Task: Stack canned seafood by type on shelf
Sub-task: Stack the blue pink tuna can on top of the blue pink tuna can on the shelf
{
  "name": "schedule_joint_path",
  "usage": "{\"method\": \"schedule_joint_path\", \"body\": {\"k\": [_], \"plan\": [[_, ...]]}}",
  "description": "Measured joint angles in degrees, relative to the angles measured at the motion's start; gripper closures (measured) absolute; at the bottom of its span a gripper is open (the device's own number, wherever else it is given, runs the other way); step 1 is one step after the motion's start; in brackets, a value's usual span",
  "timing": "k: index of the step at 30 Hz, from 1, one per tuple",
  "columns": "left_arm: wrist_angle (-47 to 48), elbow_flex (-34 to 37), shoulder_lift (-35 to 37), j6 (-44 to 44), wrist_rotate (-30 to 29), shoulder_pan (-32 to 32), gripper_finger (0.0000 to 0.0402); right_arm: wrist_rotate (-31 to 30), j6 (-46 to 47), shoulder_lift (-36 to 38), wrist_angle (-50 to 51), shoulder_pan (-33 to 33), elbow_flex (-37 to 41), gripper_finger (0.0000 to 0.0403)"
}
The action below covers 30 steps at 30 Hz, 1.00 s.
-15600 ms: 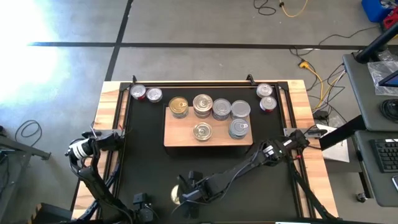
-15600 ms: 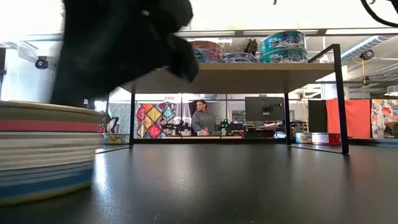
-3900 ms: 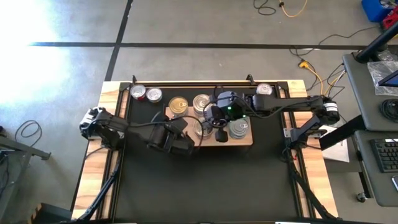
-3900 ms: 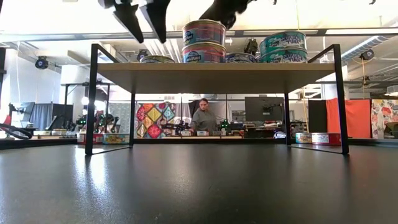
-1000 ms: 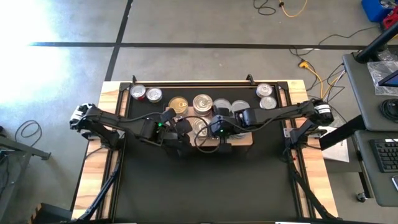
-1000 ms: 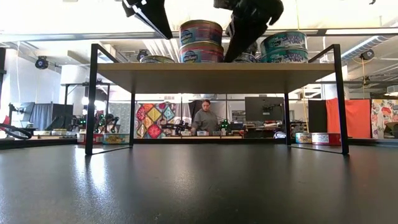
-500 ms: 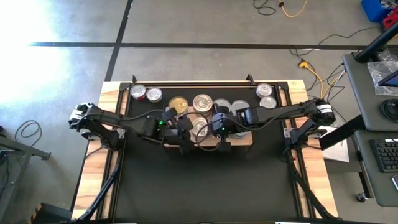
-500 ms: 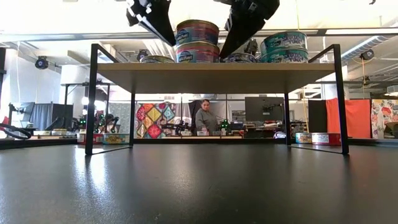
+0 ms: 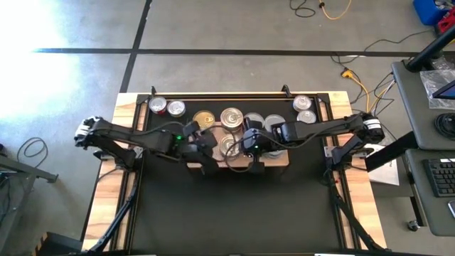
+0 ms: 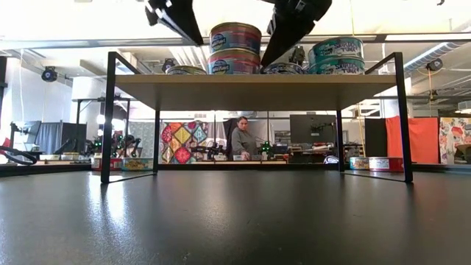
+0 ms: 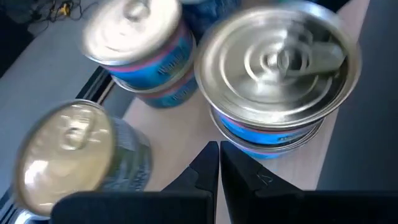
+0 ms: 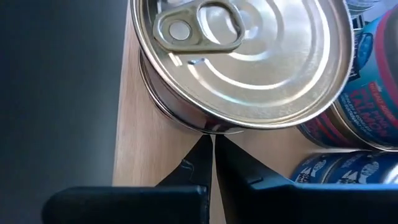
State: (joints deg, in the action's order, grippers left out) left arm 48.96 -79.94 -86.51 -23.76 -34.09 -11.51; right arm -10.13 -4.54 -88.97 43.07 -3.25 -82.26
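Observation:
The shelf (image 9: 279,162) is a pale wood board on black legs (image 10: 257,85) and carries several tins of canned seafood. A stack of two tins (image 9: 229,146) (image 10: 235,48) stands near its front edge. My left gripper (image 9: 212,153) (image 10: 197,38) (image 11: 217,155) is shut and slants down just left of that stack; the low view shows a small gap between them. My right gripper (image 9: 244,146) (image 10: 265,62) (image 12: 208,146) is shut too, and slants down at the stack's right side. My right gripper has the tips of its shut fingers against the side wall of the stack's lower tin (image 12: 186,121), right at its base. It comes slanting down from the table's right. The stack stands upright on the shelf board.
Behind the stack on the shelf are a gold-lidded tin (image 9: 204,120), another two-tin stack (image 9: 231,117) and more tins (image 9: 274,125). Loose tins sit on the black mat at the far left (image 9: 167,107) and far right (image 9: 304,111). The near half of the mat (image 9: 234,213) is bare.
My left gripper has edged toward the table's left, away from the front stack. Both grippers have stayed shut.

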Motion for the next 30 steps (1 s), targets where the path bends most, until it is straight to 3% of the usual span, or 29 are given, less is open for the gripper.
{"method": "schedule_joint_path", "body": {"k": [9, 14, 20, 30], "plan": [[5.7, 4.3, 16.9, -2.8, 0.0, 2.2, 0.0401, -0.5, 3.2, 5.0, 3.4, -0.1, 0.0, 0.0390], [1.2, 12.9, 25.3, -6.2, 6.4, 3.8, 0.0401, -0.6, 7.4, 6.3, 3.7, -2.7, 0.1, 0.0390], [-10.2, 18.9, 20.0, -5.4, 13.0, 1.9, 0.0401, -0.4, 9.7, 5.6, 4.3, -6.0, 0.2, 0.0390], [-11.0, 12.9, 6.0, -0.3, 15.2, 1.7, 0.0401, -3.3, 11.5, 7.2, 5.0, -6.3, -0.3, 0.0390]]}}
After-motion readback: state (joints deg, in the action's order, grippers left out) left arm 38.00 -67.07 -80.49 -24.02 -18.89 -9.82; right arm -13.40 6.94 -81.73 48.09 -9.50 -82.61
